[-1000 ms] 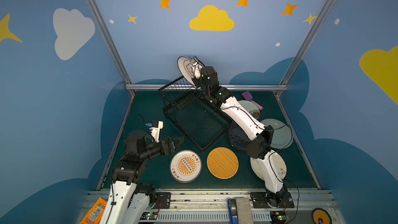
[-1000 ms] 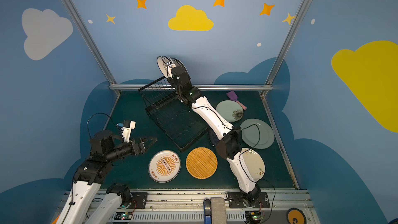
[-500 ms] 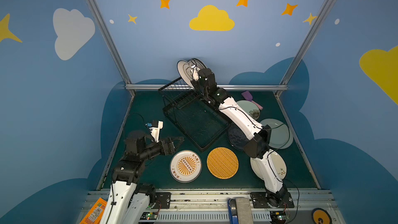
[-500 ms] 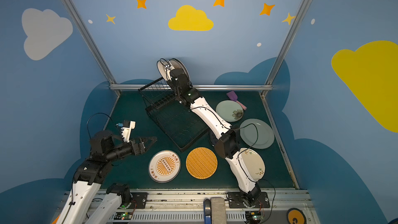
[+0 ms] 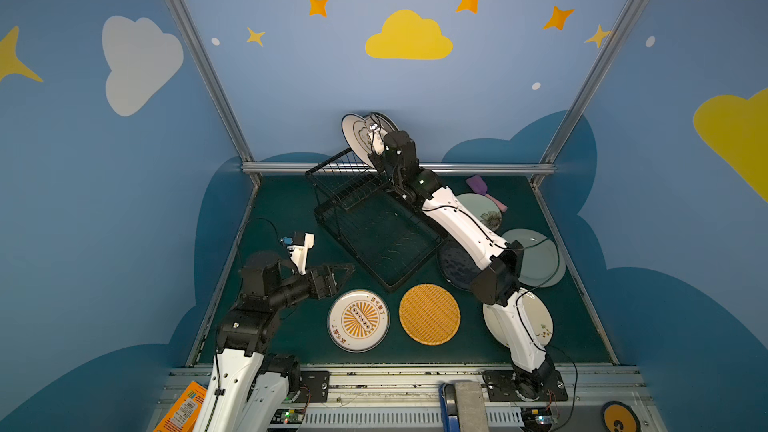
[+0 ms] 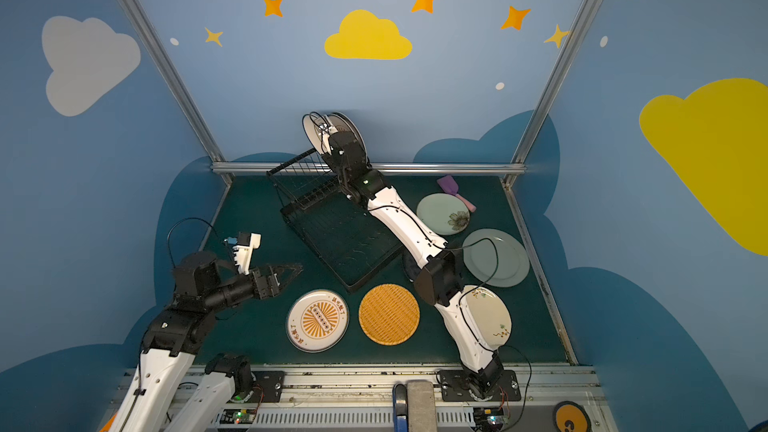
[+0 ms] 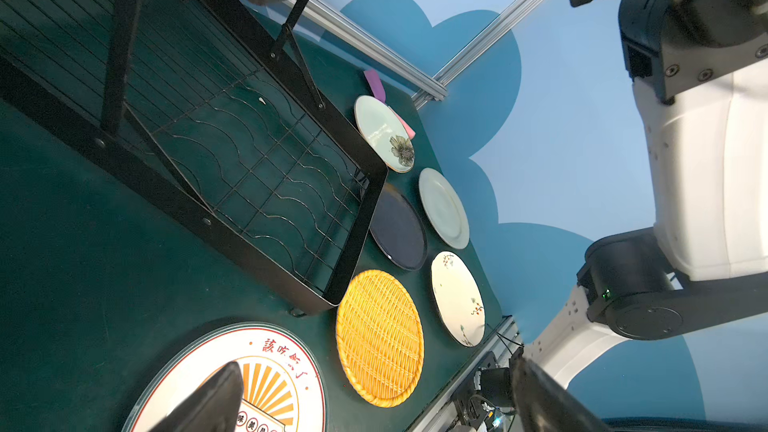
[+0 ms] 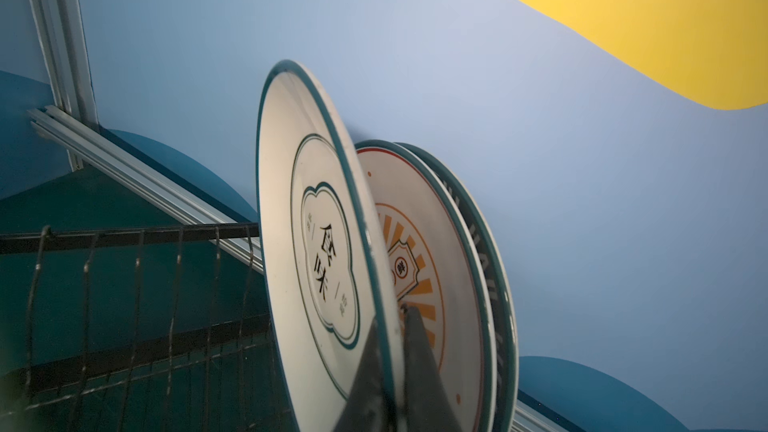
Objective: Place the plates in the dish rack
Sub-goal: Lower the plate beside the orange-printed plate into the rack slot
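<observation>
The black wire dish rack stands at the back centre. My right gripper is shut on the rim of a white green-rimmed plate, held upright over the rack's upper tier. Just behind it stand a sunburst plate and a lettered-rim plate. My left gripper hangs open and empty, just left of another sunburst plate lying flat.
Flat on the table lie an orange woven plate, a dark navy plate, two pale green plates and a cream floral plate under the right arm. A purple spatula lies at the back right.
The right arm has hardly moved, still holding its plate close beside the standing plates. The left arm has not moved.
</observation>
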